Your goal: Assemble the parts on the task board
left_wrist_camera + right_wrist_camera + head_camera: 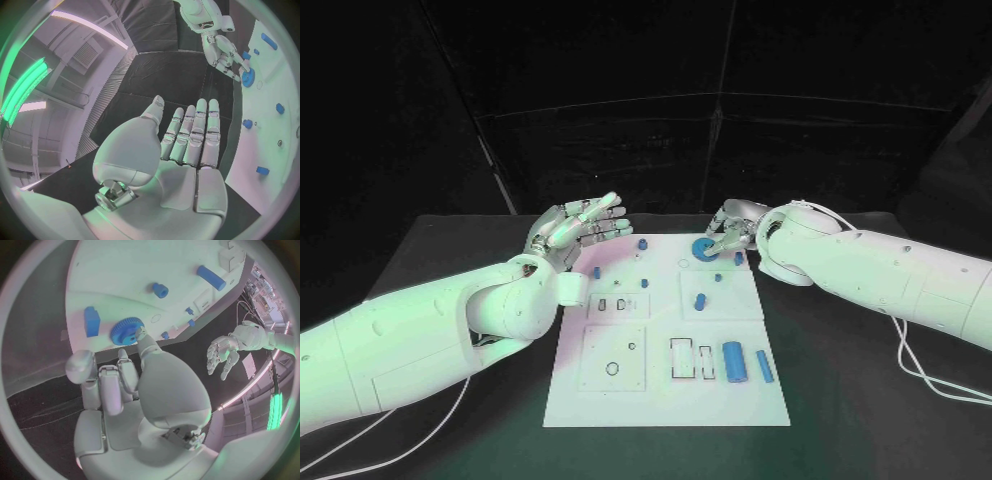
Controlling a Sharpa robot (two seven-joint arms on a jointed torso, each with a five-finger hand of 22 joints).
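The right hand is working at the far edge of the task board, its fingertips touching the rim of a blue gear that is lying flat on the white plate near the far right corner. In the right wrist view one finger is reaching onto the gear's toothed edge while the others are curling back; whether the gear is truly pinched or only being pressed cannot be told, though the contact looks like a light grasp. The left hand is hovering beside the board's far left corner with its palm flat and fingers stretched out straight, holding nothing.

The step in hand appears to be the seating of the gear, either settling it on its post or turning it into mesh. A small blue block is lying just beside the gear, and a blue bushing is standing further along the board. Nearer the robot, a blue cylinder and a blue bar are lying side by side next to two rectangular slots, apparently waiting their turn.

The next move probably calls for gentle downward pressure on the gear with a slight twist, keeping it level so it does not jam, and for checking that it is sitting flush before the hand is lifted off.
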